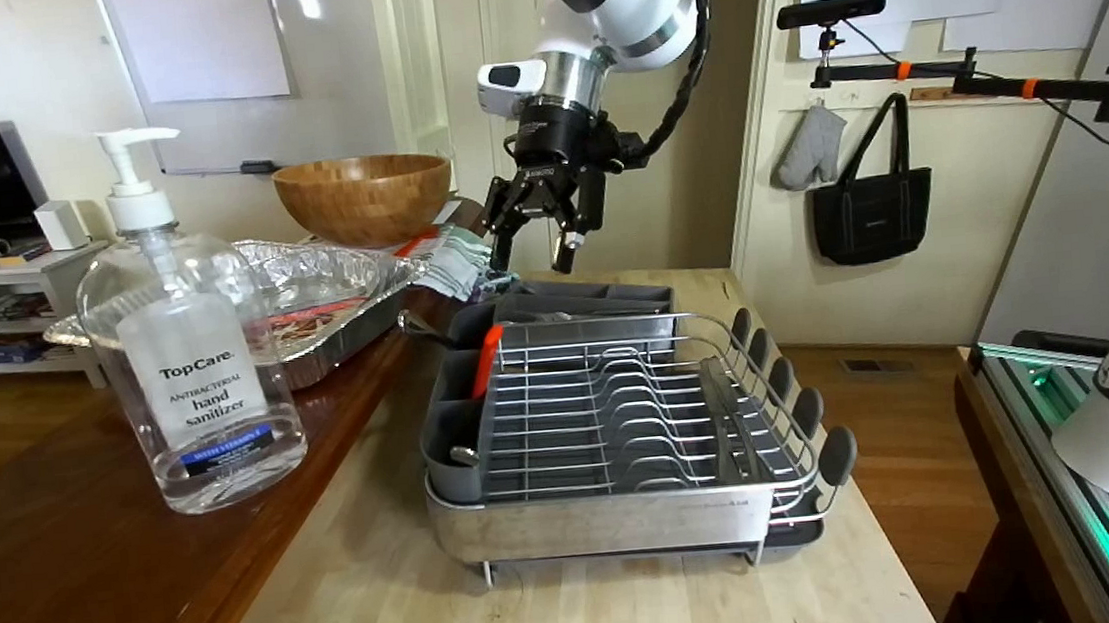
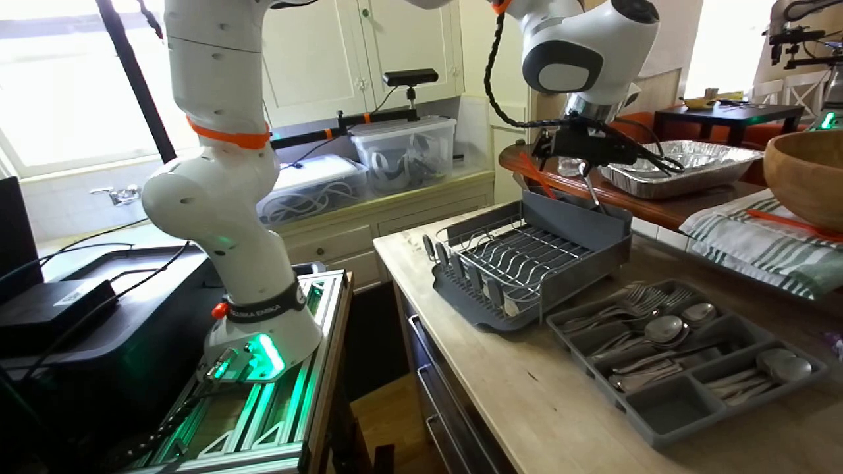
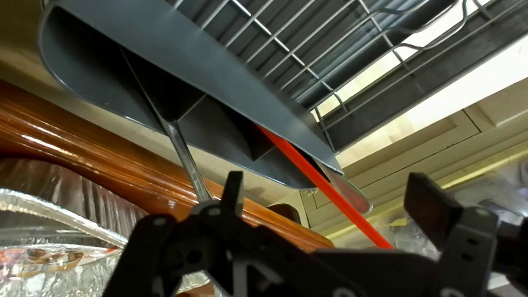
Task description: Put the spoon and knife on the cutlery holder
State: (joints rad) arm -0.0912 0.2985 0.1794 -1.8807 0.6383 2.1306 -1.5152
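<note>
1. Counter (image 1: 386, 567): carried the dish rack (image 1: 593, 524).
2. Cutlery holder (image 3: 185, 62): sat along the rack's side.
3. Claw (image 1: 533, 265): I had it spread wide above the holder.
4. Metal utensil (image 3: 186, 161): leaned in an end compartment of the holder; couldn't tell which kind.

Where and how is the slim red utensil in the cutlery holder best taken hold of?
Probably by the exposed upper shaft of the red utensil, coming from above: it slants up out of the cutlery holder with its lower end hidden inside, so the protruding part offers the grip. The open tool would best close across its narrow width.
</note>
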